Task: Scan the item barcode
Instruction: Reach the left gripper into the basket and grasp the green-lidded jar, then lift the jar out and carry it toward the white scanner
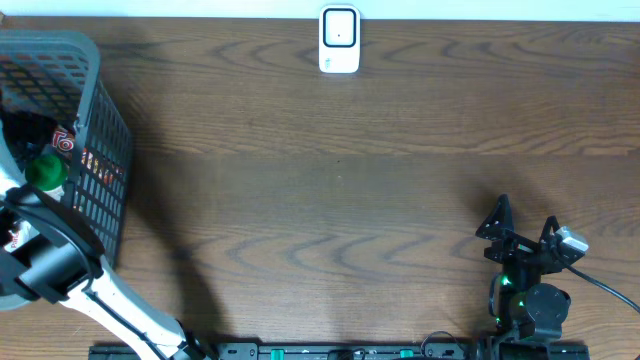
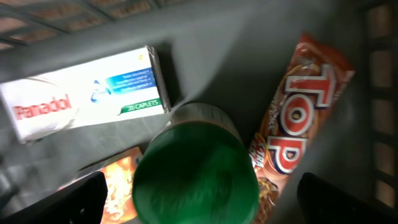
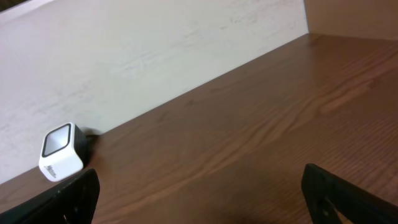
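Jaws stand spread wide on the left gripper (image 2: 208, 199) and the right gripper (image 1: 523, 228), holding nothing. The left one hangs inside the grey plastic mesh basket (image 1: 105, 130), directly over a round green lid (image 2: 196, 177). I would lower straight and pinch its smooth sides, avoiding the flat cardboard Panadol box (image 2: 81, 93) and glossy Top wrapper (image 2: 298, 118) beside it.

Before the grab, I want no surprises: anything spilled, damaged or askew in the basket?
Nothing spilled or damaged. In the basket the Panadol box, the green-capped bottle and the TOP snack pack sit jumbled at different angles, all apparently intact. The scanner stands upright.
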`<state>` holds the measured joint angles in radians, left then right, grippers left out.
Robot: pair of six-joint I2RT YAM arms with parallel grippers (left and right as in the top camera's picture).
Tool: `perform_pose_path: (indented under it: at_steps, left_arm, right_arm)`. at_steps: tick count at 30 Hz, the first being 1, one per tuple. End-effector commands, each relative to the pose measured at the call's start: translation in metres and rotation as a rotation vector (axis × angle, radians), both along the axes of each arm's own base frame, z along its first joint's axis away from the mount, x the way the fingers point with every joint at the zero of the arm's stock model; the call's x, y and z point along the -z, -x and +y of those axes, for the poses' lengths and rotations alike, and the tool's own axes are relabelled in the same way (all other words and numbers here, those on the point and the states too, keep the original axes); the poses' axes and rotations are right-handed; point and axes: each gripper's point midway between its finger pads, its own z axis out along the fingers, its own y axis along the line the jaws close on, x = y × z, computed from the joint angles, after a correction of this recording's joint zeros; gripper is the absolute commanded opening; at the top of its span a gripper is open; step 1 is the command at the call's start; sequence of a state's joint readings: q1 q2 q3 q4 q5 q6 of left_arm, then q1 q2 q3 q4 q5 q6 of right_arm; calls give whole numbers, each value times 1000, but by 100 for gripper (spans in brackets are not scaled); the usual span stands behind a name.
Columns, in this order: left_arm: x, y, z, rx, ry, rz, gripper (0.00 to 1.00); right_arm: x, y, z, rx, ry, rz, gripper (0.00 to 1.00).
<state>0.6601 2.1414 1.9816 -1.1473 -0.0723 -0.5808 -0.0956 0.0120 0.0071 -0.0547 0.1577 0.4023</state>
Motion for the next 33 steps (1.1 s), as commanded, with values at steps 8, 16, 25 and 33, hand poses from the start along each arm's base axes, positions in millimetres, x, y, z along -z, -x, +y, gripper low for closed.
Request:
perform_pose_path:
  at_steps: [8,16,25,33]
  left_arm:
    - [50,0,-4,-13,86,77,98]
    - [73,2,-6,-14,118,117,98]
    - [81,3,-7,-13,129,132,69]
    - [70,5,-8,12,132,139,61]
  right_arm:
    - [0,0,0,2,-8,-6,99]
    - [0,0,0,2,-8,-6,99]
    - [0,0,0,2,-8,-6,99]
    - [0,0,0,2,-8,-6,99]
